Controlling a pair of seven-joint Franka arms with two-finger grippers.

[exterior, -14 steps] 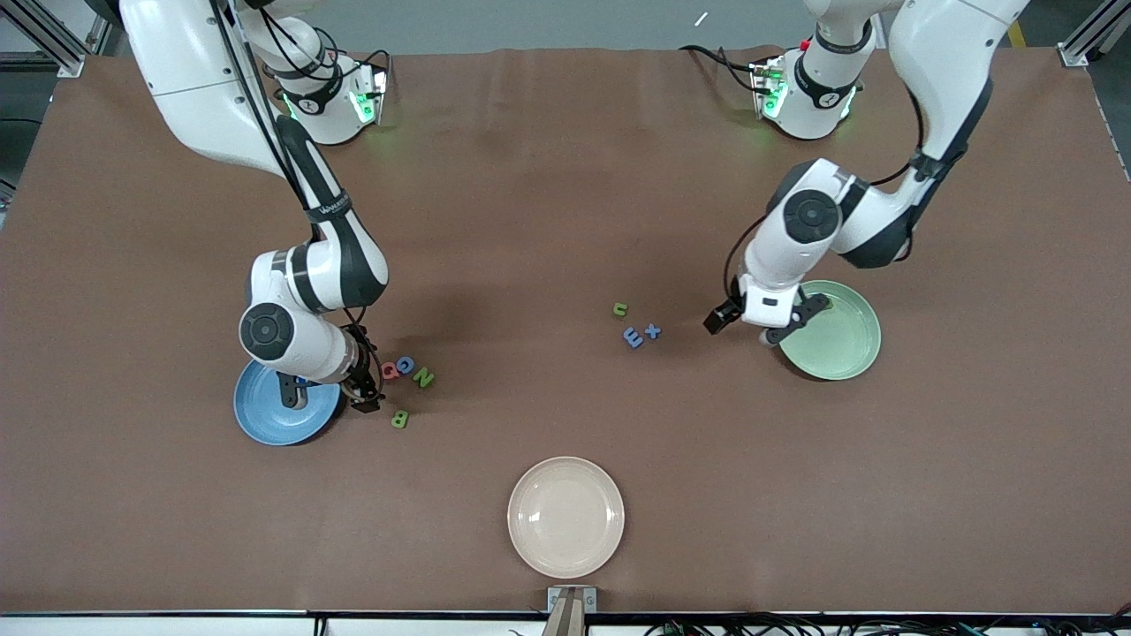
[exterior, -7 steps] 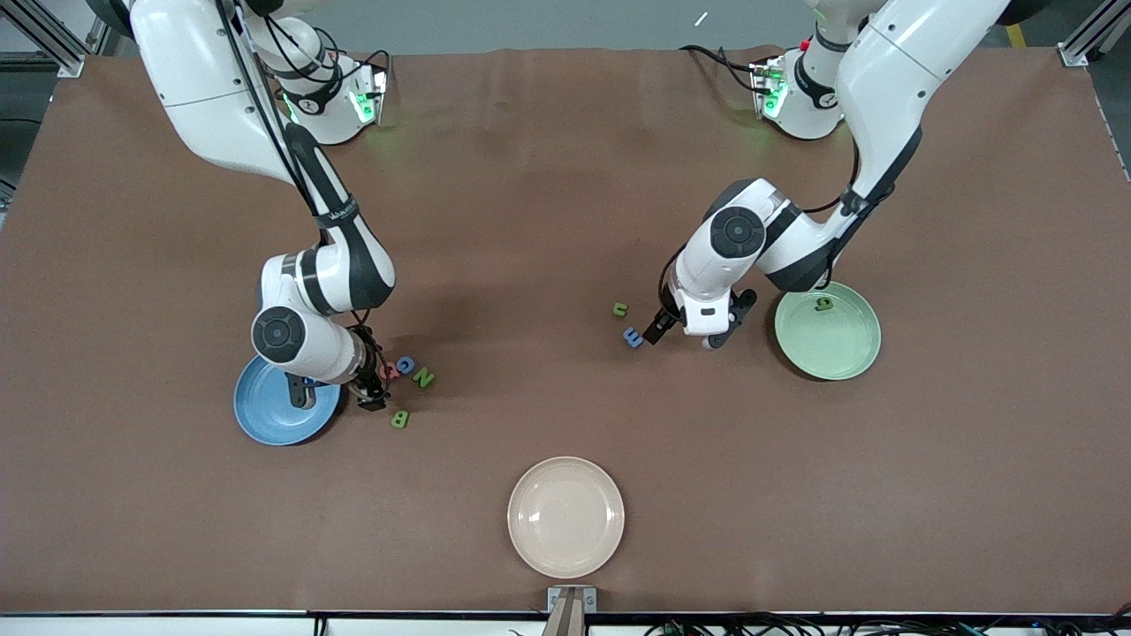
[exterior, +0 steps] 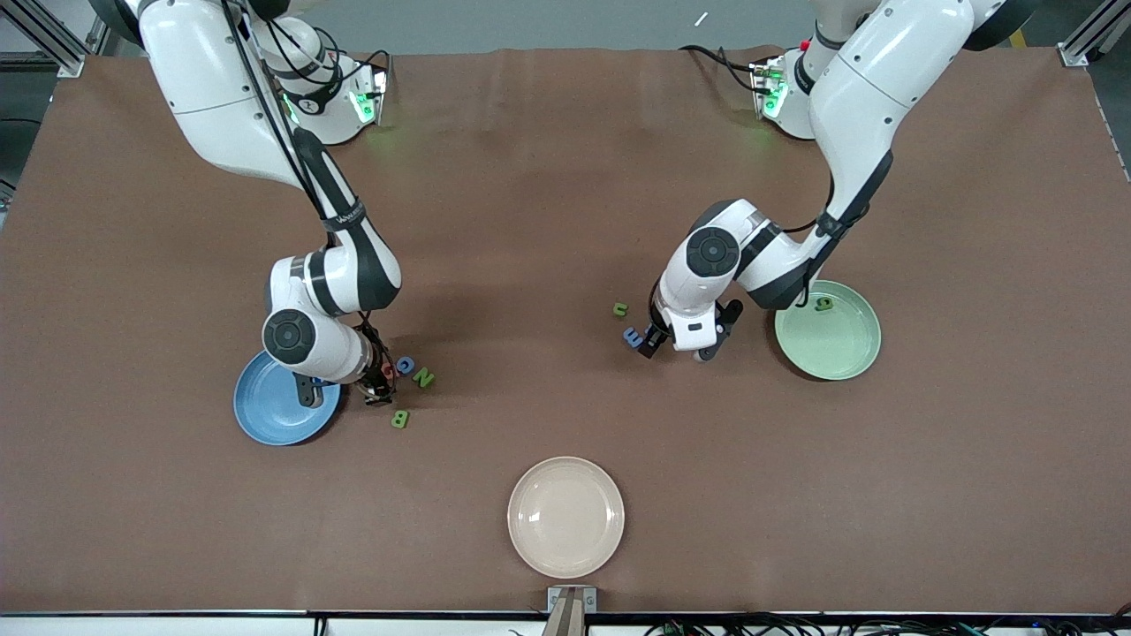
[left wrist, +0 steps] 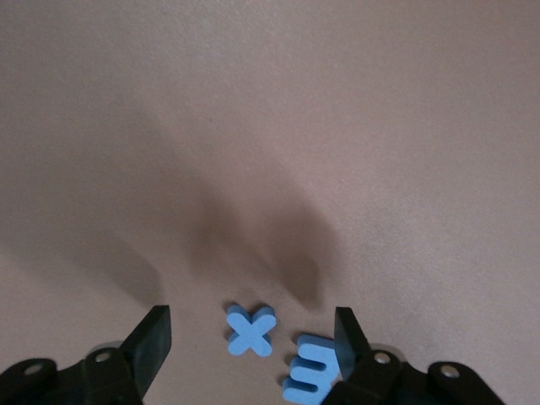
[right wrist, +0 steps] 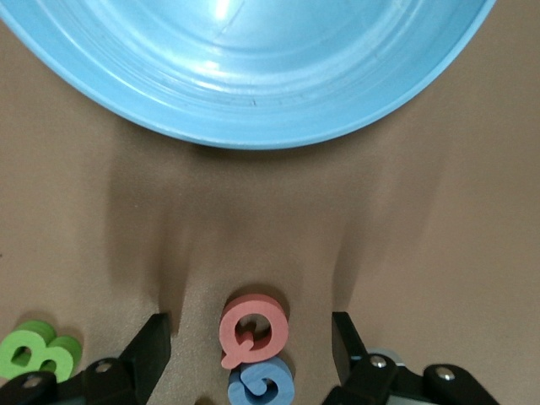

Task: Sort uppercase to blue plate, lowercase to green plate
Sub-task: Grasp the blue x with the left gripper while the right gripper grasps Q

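The front view looks down from high across the table (exterior: 565, 221), facing both arm bases. The left wrist view looks down close at the blue x (left wrist: 251, 329), hidden by the arm in the front view. The right wrist view looks close at the blue plate (right wrist: 253, 76), shared with the front view.

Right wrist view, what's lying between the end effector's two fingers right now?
The pink-red Q lies between the right end effector's open fingers, with the blue G touching it. Bare brown table separates them from the blue plate.
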